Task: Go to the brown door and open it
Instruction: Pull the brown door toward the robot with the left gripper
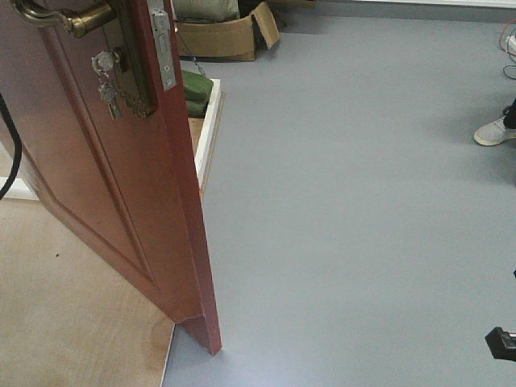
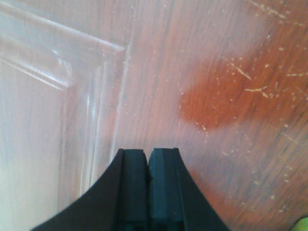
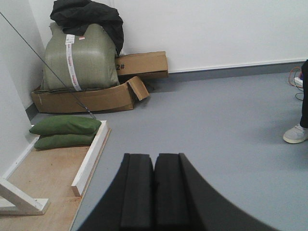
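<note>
**Brown door** (image 1: pixel 121 185): at 9 to 11 o'clock in the front view. Standing ajar, with the bottom corner of the free edge down at 6 o'clock, where the wood-look flooring (image 1: pixel 72 314) meets the grey floor (image 1: pixel 347 226). Brass lever handle (image 1: pixel 60 16) at 11 o'clock, keys (image 1: pixel 106 76) hanging just below it, silver latch plate (image 1: pixel 163 44) on the edge face, clear of any frame.

**Left jaws:** pressed together, nothing between them. Raised-panel door face fills the wrist view directly ahead. Contact with the wood cannot be told.

**Right jaws:** pressed together, empty, aimed out over the grey floor and away from the door.

**Step in hand (judged):** approach finished, latch released, door part open; widening the opening.

**Next move (judged):** steady push on the panel face with the closed left jaws, following the door's arc. No grip on the handle needed.

**Edges:**
- Door's free edge and latch plate near centre frame.
- White board edging (image 3: pixel 91 156) along the flooring step at 12 o'clock, with green sandbags (image 3: pixel 65 126) against it.
- Cardboard box (image 1: pixel 226 36) beyond.

**Open room:**
- Grey floor bare from 1 to 5 o'clock.
- Person's shoe (image 1: pixel 493 131) at 3 o'clock, well apart.
- Small black object (image 1: pixel 501 340) at 4 o'clock, frame corner, unidentified.
</note>
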